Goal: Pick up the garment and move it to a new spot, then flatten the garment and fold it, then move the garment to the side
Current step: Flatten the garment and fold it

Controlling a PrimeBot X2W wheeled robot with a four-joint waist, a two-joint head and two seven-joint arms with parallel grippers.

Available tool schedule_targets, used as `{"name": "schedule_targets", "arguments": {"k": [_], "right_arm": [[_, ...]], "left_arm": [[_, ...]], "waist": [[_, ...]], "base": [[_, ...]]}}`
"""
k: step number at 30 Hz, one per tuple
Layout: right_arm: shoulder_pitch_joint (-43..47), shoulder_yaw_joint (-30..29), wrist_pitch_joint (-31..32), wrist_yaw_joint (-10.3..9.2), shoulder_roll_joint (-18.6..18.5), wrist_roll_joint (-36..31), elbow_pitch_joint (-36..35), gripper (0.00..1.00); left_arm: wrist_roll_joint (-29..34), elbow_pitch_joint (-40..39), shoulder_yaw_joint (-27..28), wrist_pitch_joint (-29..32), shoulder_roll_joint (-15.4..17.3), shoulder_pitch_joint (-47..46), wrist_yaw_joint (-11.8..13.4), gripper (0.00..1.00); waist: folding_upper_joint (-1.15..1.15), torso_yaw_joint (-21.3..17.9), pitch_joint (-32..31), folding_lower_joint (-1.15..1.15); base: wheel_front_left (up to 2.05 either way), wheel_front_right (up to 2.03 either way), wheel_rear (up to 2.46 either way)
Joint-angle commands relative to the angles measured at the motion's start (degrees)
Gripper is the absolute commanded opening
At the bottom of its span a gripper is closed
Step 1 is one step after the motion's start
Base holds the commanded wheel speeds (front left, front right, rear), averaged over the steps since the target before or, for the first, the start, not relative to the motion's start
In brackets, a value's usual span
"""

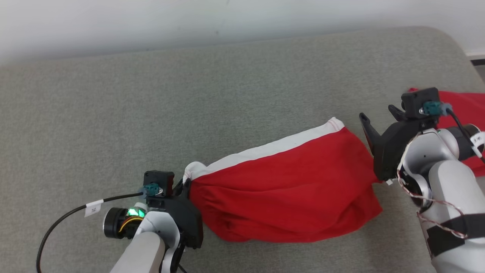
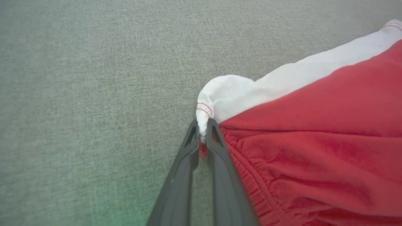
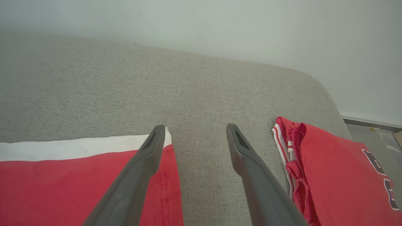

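**Item inspected:** red garment (image 1: 288, 185) with a white band (image 1: 273, 148) along its upper edge. It lies rumpled on the grey padded surface (image 1: 189, 98), lower centre of the head view, running from the L arm to the R arm.

**L claw** (image 2: 203, 125): narrow, pinched on the bunched white corner at the garment's left end. The L wrist view shows cloth squeezed between the two fingers, red stitching visible just above them.

**R claw** (image 3: 195, 128): wide, holding nothing. In the R wrist view one finger lies over the garment's right edge near the white band's end. The other is over bare padding. Cannot tell whether either tip touches.

**Step in hand (judgement):** start of flattening. One corner is secured; the opposite one is not.

**Next move calls for:** R claw to drop onto the right-hand corner at the white band and close on it alone. Both arms then draw apart to take out the gathers (heavy near the L grip). Risk: tension from one side only would drag the cloth rather than spread it.

**Writing/labels:**
- Second red garment (image 3: 339, 163), right of the R wrist view, apart from the first: dark block characters (image 3: 377, 169) with pale outline, cut off, not legible.
- White tag (image 1: 93, 207) on the L arm cable: marks too small to read.
- No brand seen.
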Motion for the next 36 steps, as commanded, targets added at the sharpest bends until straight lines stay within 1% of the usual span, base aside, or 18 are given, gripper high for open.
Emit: {"name": "schedule_targets", "arguments": {"k": [1, 5, 6, 7, 8, 9, 14, 15, 16, 17, 19, 20, 21, 24, 25, 26, 30, 36], "right_arm": [[-1.8, 0.5, 1.8, -0.16, -0.3, 0.8, 1.8, 1.0], [-5.6, 2.4, 3.9, -0.16, -1.7, 0.5, 6.2, 1.0], [-6.4, 2.9, 4.4, -0.15, -1.8, 0.7, 7.2, 0.91], [-7.1, 3.6, 4.9, -0.15, -2.0, 1.0, 8.3, 0.71], [-7.9, 4.1, 5.5, -0.16, -2.2, 1.3, 9.3, 0.64], [-8.7, 4.7, 6.2, -0.15, -2.5, 1.3, 10.3, 0.62], [-11.0, 7.1, 8.0, -0.15, -3.0, 3.2, 13.8, 0.71], [-11.2, 7.4, 7.9, -0.16, -3.0, 3.4, 14.3, 0.75], [-11.2, 7.4, 7.9, -0.16, -3.0, 3.4, 14.3, 0.75], [-11.6, 7.7, 7.7, -0.16, -3.0, 3.7, 14.5, 0.82], [-11.8, 8.6, 7.8, -0.16, -3.3, 4.3, 15.3, 0.85], [-12.0, 9.1, 8.0, -0.15, -3.4, 4.5, 15.7, 0.83], [-12.1, 9.5, 8.2, -0.15, -3.6, 4.7, 16.1, 0.77], [-12.5, 10.4, 7.9, -0.16, -3.9, 5.1, 16.9, 0.32], [-12.8, 10.7, 7.4, -0.16, -4.1, 4.9, 16.9, 0.22], [-13.1, 10.7, 6.7, -0.16, -4.2, 4.9, 16.9, 0.0], [-14.1, 10.6, 3.6, -0.16, -4.5, 4.5, 16.7, 0.0], [-15.4, 8.6, -4.8, -0.16, -4.0, 3.1, 15.0, 0.0]], "left_arm": [[0.7, 0.1, -0.4, -0.1, -0.2, -0.7, -0.1, 0.0], [0.9, 0.1, -1.0, -0.1, -0.2, -1.7, -0.3, 0.0], [0.9, 0.1, -1.2, -0.2, -0.2, -1.9, -0.4, 0.0], [0.9, 0.1, -1.2, -0.2, -0.2, -2.1, -0.3, 0.0], [0.9, 0.0, -1.3, -0.2, -0.3, -2.3, -0.3, 0.0], [0.9, 0.0, -1.4, -0.3, -0.3, -2.4, -0.3, 0.0], [0.7, 0.2, -1.8, -0.2, -0.2, -2.8, -0.5, 0.0], [0.7, 0.2, -1.9, -0.2, -0.2, -2.9, -0.5, 0.0], [0.7, 0.2, -1.9, -0.2, -0.2, -2.9, -0.5, 0.0], [0.6, 0.3, -2.0, -0.2, -0.2, -2.9, -0.5, 0.0], [0.6, 0.3, -2.1, -0.2, -0.1, -3.0, -0.4, 0.0], [0.5, 0.3, -2.1, -0.2, -0.1, -3.0, -0.3, 0.0], [0.5, 0.3, -2.2, -0.1, 0.0, -3.1, -0.3, 0.0], [0.3, 0.1, -2.2, -0.1, 0.2, -3.4, -0.1, 0.0], [0.4, -0.1, -2.2, -0.4, 0.2, -3.5, -0.1, 0.0], [0.3, -0.2, -2.1, -0.6, 0.3, -3.7, 0.0, 0.0], [0.5, -1.2, -1.5, -2.9, 0.7, -4.9, 0.4, 0.0], [0.9, -4.3, 0.4, -9.6, 1.0, -8.8, 0.6, 0.0]], "waist": [[-0.01, 2.0, 2.1, -0.01], [-0.01, 3.3, 4.0, -0.01], [-0.01, 3.5, 4.5, -0.01], [-0.01, 3.7, 4.9, -0.01], [-0.01, 3.9, 5.4, -0.01], [-0.01, 4.1, 5.8, -0.01], [-0.01, 4.7, 7.1, -0.01], [-0.01, 4.8, 7.3, -0.01], [-0.01, 4.8, 7.3, -0.01], [-0.01, 4.8, 7.4, -0.01], [-0.01, 4.9, 7.7, -0.01], [-0.01, 4.9, 7.8, -0.01], [-0.01, 4.9, 7.9, -0.01], [-0.01, 4.9, 8.3, -0.01], [-0.01, 4.9, 8.4, -0.01], [-0.01, 4.9, 8.5, -0.01], [-0.01, 4.6, 8.2, -0.01], [-0.01, 3.9, 6.1, -0.01]], "base": [[0.0, 0.0, 0.0], [0.0, 0.0, 0.0], [0.0, 0.0, 0.0], [0.0, 0.0, 0.0], [0.0, 0.0, 0.0], [0.0, 0.0, 0.0], [0.0, 0.0, 0.0], [0.0, 0.0, 0.0], [0.0, 0.0, 0.0], [0.0, 0.0, 0.0], [0.0, 0.0, 0.0], [0.0, 0.0, 0.0], [0.0, 0.0, 0.0], [0.0, 0.0, 0.0], [0.0, 0.0, 0.0], [0.0, 0.0, 0.0], [0.0, 0.0, 0.0], [0.0, 0.0, 0.0]]}}
